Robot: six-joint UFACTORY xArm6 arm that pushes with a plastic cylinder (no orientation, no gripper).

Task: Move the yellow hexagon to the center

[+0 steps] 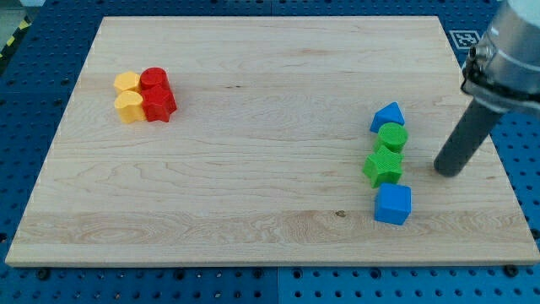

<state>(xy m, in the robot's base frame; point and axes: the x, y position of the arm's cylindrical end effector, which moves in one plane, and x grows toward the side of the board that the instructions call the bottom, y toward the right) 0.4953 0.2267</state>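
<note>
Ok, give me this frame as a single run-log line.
my tip: view's right, beside green star, apart | yellow hexagon: view's upper left, touching the red blocks | task: not yet started

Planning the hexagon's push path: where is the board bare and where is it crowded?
Bare: the wide middle of the wooden board, between both groups.

Crowded: yellow hexagon, yellow heart, two red blocks, touching.

Right column: blue, green, green star, blue cube; my tip beside it.

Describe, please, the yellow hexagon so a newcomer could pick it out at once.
Find the wooden board, then the cluster of four blocks near its upper left. The yellow hexagon is the top-left one, touching the red cylinder and above the yellow heart. It alone is yellow with flat sides.
</note>
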